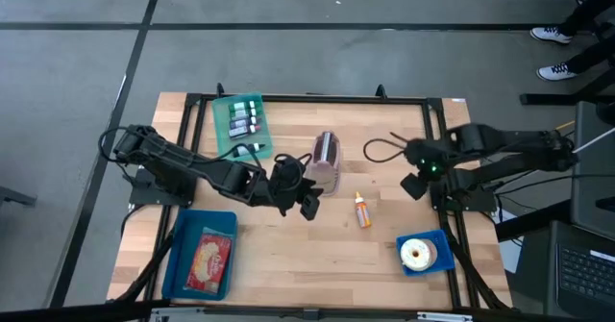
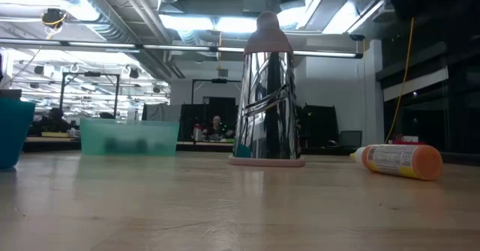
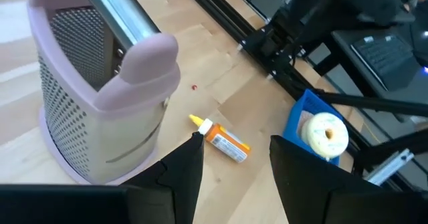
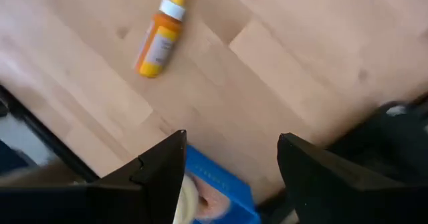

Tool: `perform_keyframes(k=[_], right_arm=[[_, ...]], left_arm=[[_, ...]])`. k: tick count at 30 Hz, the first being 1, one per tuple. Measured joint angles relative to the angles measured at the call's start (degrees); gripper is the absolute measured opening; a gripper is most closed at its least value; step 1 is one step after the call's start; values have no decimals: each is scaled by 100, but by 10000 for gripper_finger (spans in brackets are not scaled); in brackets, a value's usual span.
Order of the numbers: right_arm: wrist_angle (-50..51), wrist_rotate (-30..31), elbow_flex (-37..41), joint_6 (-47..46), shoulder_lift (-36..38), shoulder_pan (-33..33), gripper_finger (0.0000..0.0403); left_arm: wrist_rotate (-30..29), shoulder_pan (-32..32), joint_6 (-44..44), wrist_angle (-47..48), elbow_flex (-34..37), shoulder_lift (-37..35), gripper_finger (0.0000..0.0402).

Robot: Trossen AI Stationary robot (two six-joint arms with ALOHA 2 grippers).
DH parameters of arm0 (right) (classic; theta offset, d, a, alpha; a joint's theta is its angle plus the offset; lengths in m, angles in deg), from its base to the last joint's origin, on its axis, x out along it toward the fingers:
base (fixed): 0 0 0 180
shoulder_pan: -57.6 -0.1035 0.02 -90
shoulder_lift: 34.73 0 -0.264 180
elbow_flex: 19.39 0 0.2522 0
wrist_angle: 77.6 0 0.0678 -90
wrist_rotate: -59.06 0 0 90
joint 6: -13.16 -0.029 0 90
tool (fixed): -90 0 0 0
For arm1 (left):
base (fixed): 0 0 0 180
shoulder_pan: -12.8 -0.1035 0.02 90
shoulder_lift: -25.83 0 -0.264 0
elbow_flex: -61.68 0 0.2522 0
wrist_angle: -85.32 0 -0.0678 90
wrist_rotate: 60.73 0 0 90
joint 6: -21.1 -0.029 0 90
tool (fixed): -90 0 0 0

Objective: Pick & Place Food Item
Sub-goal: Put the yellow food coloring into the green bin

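Grey concrete floor (image 1: 288, 53); bright ceiling lights (image 2: 202, 20) overhead.

I'm looking straight down on the whole wooden table (image 1: 288, 255) through the high camera. The low camera is sitting at tabletop level, facing the room behind, close to the metal grater (image 2: 266, 94). My left wrist camera is looking across that grater (image 3: 100, 83) toward the orange bottle (image 3: 224, 142), which the right wrist camera is also catching (image 4: 160, 40), from close above
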Motion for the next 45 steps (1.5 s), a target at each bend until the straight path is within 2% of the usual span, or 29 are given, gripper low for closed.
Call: perform_keyframes(k=[7,12,16,23,27,31,45], right_arm=[[-2469,-2,1954,-1689,727,-228,232],[-3967,-2,2901,-2149,639,-228,232],[-4683,48,3407,-2433,489,-228,232],[-5090,303,3640,-2476,95,-116,231],[-5708,381,3640,-2411,-219,-15,232],[-6475,311,3640,-2350,-580,61,232],[-7951,-52,3642,-2258,-1999,102,232]], left_arm=[[370,-125,-231,24,0,0,166],[763,-264,-329,9,0,0,166],[819,-326,-335,6,0,0,166],[836,-434,-329,-18,0,0,166],[931,-503,-321,-17,0,-1,166],[979,-521,-258,-17,0,0,166],[1105,-506,-174,4,0,-2,166]])
